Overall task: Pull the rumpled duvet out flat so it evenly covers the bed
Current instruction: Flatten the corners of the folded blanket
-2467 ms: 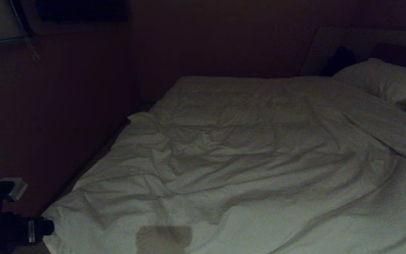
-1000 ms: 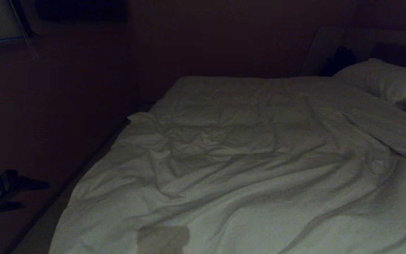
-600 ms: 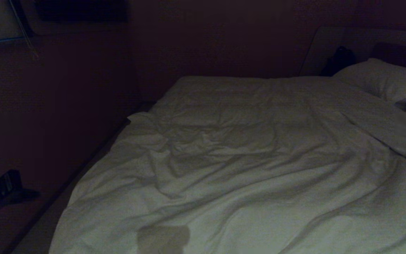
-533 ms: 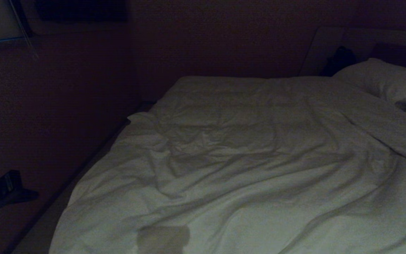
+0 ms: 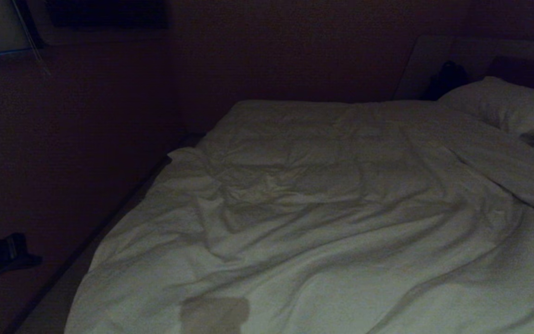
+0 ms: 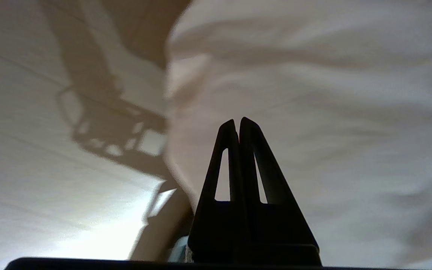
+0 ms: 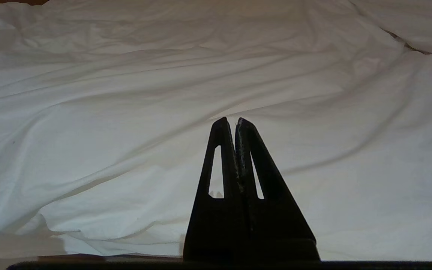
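Since a couple sec ago, my left arm has pulled back off the near-left corner of the duvet (image 5: pixel 322 222) and now sits low at the left edge of the head view, over the floor (image 5: pixel 63 195) and apart from the bed (image 5: pixel 51 306). Left gripper (image 6: pixel 237 122) fingers are pressed tip to tip w/ nothing between them; wrist cam shows them pointing at the duvet's hanging side, a pale floor strip beside it carrying the arm's shadow. Earlier those fingers stood apart; now clenched on nothing.

Right gripper (image 7: pixel 230 120) also clamped tight, tips touching, empty, hovering just over the near part of the duvet; not seen in the head view.

Duvet lies across nearly the whole mattress, white, puffy, w/ long creases running diagonally thru the middle and a bunched patch toward the far-left side. Its left edge drapes over the bed's side, and a bare strip of floor shows at lower left. Pillow (image 5: pixel 503 104) sits at far right by the headboard (image 5: pixel 522 69), beyond the duvet's top edge.
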Tool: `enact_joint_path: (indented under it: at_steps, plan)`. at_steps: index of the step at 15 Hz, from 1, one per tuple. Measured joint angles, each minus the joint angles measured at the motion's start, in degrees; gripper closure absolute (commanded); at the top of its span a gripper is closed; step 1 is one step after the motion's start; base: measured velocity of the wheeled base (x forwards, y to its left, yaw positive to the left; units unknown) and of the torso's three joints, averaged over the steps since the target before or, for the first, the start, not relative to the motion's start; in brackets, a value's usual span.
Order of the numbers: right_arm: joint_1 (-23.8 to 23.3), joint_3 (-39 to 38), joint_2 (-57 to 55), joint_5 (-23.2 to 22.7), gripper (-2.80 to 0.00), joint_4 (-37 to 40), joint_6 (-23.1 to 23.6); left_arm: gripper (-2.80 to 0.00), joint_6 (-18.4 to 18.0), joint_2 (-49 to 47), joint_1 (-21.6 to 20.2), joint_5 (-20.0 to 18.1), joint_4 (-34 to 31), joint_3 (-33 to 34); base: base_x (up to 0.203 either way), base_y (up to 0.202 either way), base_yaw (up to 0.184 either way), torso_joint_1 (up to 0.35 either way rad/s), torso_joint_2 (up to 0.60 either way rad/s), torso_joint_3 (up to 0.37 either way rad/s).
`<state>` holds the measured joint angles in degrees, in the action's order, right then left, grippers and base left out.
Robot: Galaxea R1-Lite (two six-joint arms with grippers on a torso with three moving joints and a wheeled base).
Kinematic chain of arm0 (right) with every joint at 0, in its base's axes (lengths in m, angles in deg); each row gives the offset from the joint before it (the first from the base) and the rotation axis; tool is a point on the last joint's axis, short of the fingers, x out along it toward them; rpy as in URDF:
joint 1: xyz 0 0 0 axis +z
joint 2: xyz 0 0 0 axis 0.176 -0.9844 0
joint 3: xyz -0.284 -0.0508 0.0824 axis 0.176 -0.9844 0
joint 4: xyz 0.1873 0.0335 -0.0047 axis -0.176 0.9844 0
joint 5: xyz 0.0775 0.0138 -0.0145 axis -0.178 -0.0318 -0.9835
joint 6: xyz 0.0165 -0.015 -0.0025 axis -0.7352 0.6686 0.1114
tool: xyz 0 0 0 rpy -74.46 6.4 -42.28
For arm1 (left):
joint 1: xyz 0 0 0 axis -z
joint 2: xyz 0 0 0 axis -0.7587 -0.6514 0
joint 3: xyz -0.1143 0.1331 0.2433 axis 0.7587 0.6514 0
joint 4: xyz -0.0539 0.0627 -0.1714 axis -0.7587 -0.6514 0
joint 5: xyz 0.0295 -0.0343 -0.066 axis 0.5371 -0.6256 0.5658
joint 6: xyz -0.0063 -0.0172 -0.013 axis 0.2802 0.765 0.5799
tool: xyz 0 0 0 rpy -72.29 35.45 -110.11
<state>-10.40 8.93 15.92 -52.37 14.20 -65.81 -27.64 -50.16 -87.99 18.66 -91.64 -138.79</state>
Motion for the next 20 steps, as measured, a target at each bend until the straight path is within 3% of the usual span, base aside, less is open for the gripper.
enact_joint_path:
  at_steps: [2, 6, 10, 14, 20]
  plan:
    - [0.0, 0.0, 0.0, 0.0, 0.0, 0.0, 0.0, 0.0, -4.9, -2.9, -1.6, -0.2, 0.1, -0.5, 0.0, 0.0, 0.0, 0.0, 0.0, 0.0]
    - [0.0, 0.0, 0.0, 0.0, 0.0, 0.0, 0.0, 0.0, -8.6, -6.7, -2.5, -1.4, 0.1, -0.7, 0.0, 0.0, 0.0, 0.0, 0.0, 0.0]
    - [0.0, 0.0, 0.0, 0.0, 0.0, 0.0, 0.0, 0.0, -16.9, -9.3, -4.5, -6.7, -0.4, -0.1, 0.0, 0.0, 0.0, 0.0, 0.0, 0.0]
    - [0.0, 0.0, 0.0, 0.0, 0.0, 0.0, 0.0, 0.0, -21.8, -10.4, -5.2, -8.2, -0.5, 1.1, 0.0, 0.0, 0.0, 0.0, 0.0, 0.0]
    - [0.0, 0.0, 0.0, 0.0, 0.0, 0.0, 0.0, 0.0, -26.4, -12.1, -4.5, -8.1, -0.5, 3.2, 0.0, 0.0, 0.0, 0.0, 0.0, 0.0]
